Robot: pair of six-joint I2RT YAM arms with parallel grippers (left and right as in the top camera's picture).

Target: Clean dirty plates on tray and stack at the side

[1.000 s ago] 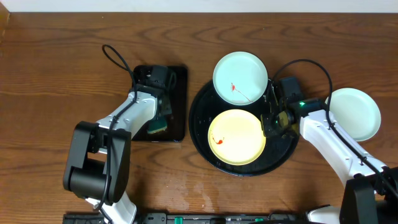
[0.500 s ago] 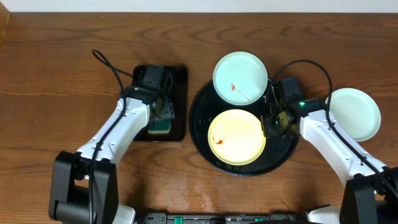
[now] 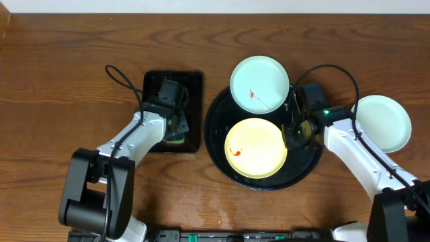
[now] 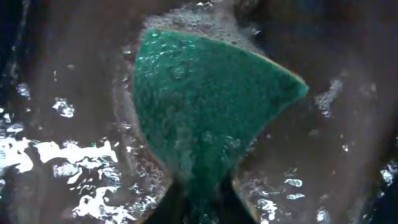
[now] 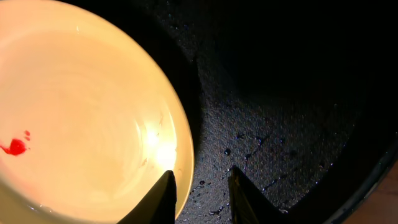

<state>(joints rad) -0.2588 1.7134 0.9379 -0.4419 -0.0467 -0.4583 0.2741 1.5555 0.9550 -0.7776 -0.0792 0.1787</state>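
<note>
The yellow plate [image 3: 256,148] lies nearest, on the near half of the round black tray [image 3: 215,131], with a red smear [image 5: 13,147] close to its left edge. The right gripper [image 5: 202,186] stands astride the plate's right rim, jaws a little apart. I cannot tell whether they actually pinch it. If they do not, a scrubbing stroke would probably skate the plate across the tray, whose glossy floor is beaded with droplets [image 5: 249,149].

Further back and to the left, the left gripper [image 4: 199,199] is closed across the middle of the green sponge [image 4: 205,112], over the rectangular black tray [image 3: 195,87], where water glints [image 4: 62,152]. Even such a hold on a soaked sponge may twist or slip once it is pressed down. Carrying it to the plates would likely drip on the wood between the trays.

Farthest, the smeared mint plate [image 3: 260,84] overhangs the round tray's far rim, just beside the yellow one. A shove from that plate could tip it off onto the table. The clean mint plate [image 3: 383,122] lies off the tray, towards the table's right edge, and the right arm could catch it if it swings wide.

The brown wooden table [image 3: 54,81] has a pronounced grain, and a black cable loop [image 3: 121,64] hangs over it behind the left arm. Past the table's far edge only a pale strip [image 3: 201,7] shows, too little to tell what the room is like.
</note>
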